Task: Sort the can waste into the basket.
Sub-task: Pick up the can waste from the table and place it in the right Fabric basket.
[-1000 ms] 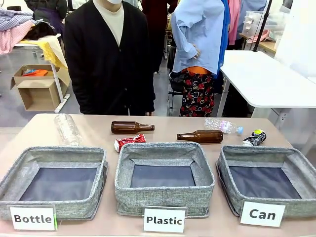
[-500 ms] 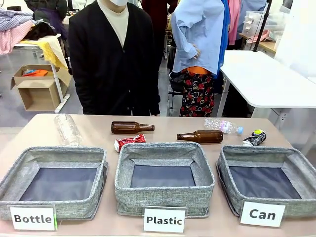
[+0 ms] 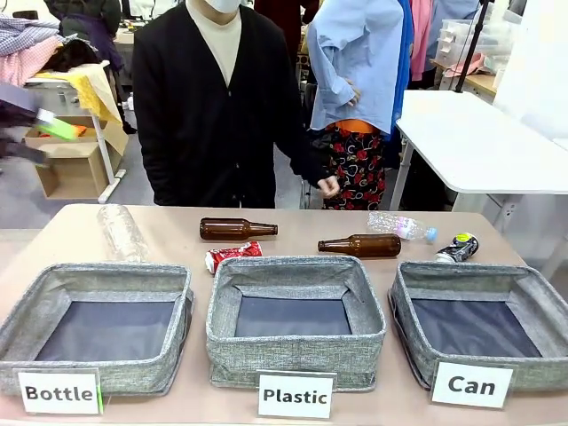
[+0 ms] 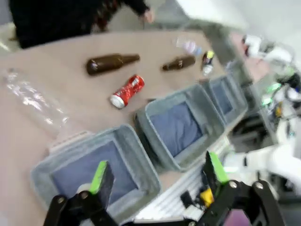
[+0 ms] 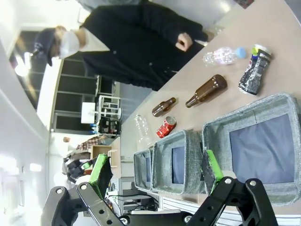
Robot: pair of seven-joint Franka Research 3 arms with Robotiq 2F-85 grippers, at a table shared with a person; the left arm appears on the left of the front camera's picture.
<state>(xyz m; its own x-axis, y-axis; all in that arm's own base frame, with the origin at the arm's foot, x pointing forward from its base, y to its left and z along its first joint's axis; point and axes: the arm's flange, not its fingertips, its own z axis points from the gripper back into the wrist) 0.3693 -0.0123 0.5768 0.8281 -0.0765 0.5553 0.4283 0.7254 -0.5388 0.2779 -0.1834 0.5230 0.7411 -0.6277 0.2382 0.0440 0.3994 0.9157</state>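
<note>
A crushed red can [image 3: 233, 256] lies on the table just behind the middle bin. A crushed black-silver can [image 3: 458, 248] with a green-yellow end lies behind the basket signed "Can" [image 3: 410, 342] at the right. Blurred and raised off the table, my left gripper [image 3: 40, 133] hangs at the far left edge. In its wrist view the left gripper [image 4: 157, 172] is open and empty, high above the bins, with the red can [image 4: 127, 91] and black can [image 4: 207, 62] beyond. My right gripper [image 5: 156, 170] is open and empty, high above the basket [image 5: 249, 109], black can [image 5: 254, 70] and red can [image 5: 166, 126].
Two brown glass bottles [image 3: 237, 229] [image 3: 360, 245] and two clear plastic bottles [image 3: 120, 232] [image 3: 401, 225] lie along the far half of the table. Bins signed "Bottle" [image 3: 27, 311] and "Plastic" [image 3: 222, 306] sit left of the basket. A person [image 3: 222, 106] stands at the far edge.
The person has shifted to the right and a hand now shows beside the hip. My left gripper has come into the front view at the left edge. Cans and bottles lie unmoved.
</note>
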